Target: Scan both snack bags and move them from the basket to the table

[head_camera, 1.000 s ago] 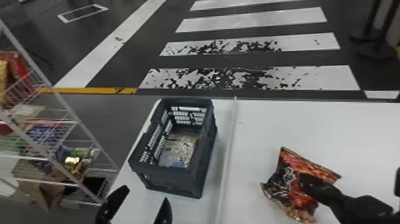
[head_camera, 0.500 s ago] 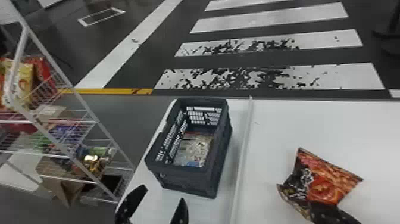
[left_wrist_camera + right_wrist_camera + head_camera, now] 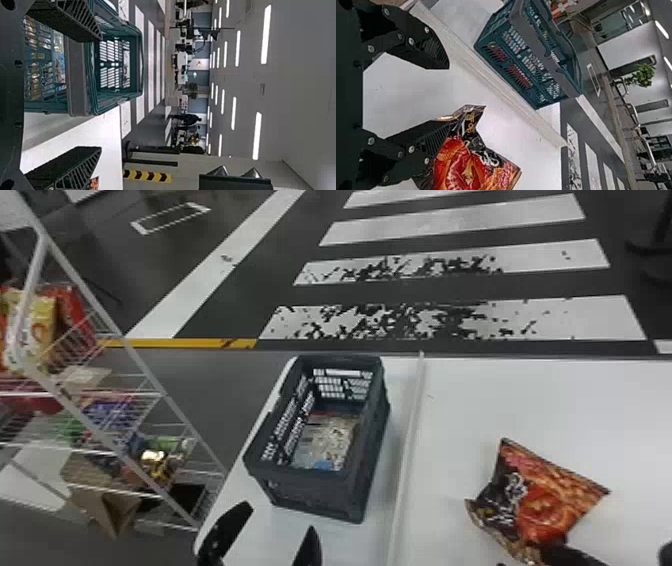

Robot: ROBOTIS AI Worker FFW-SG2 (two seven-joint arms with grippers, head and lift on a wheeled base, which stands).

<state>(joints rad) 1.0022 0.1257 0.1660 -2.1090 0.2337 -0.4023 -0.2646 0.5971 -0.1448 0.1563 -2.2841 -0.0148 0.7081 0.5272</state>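
In the head view my left gripper (image 3: 267,537) is open near the basket's (image 3: 320,490) near end. My right gripper (image 3: 615,557) stands at the bottom right, one finger against the near edge of a red-black snack bag (image 3: 550,495) lying on the table. A pale patterned bag (image 3: 332,440) with a blue patch rests inside the basket. The left wrist view has the basket (image 3: 79,79) beyond the left gripper (image 3: 98,95), nothing between its fingers. In the right wrist view the right gripper (image 3: 445,99) is spread wide, the red-black bag (image 3: 466,166) beside its lower finger.
The white table (image 3: 500,400) carries a raised strip (image 3: 407,450) between basket and red-black bag. A wire shelf (image 3: 135,390) with snack packs stands left of the table. In the left wrist view, a dark object (image 3: 235,182) sits at the lower edge.
The head view has swung left, so the scene shows farther right. My right gripper has drawn back from over the red-black bag towards the near edge. The left gripper stays close to the basket.
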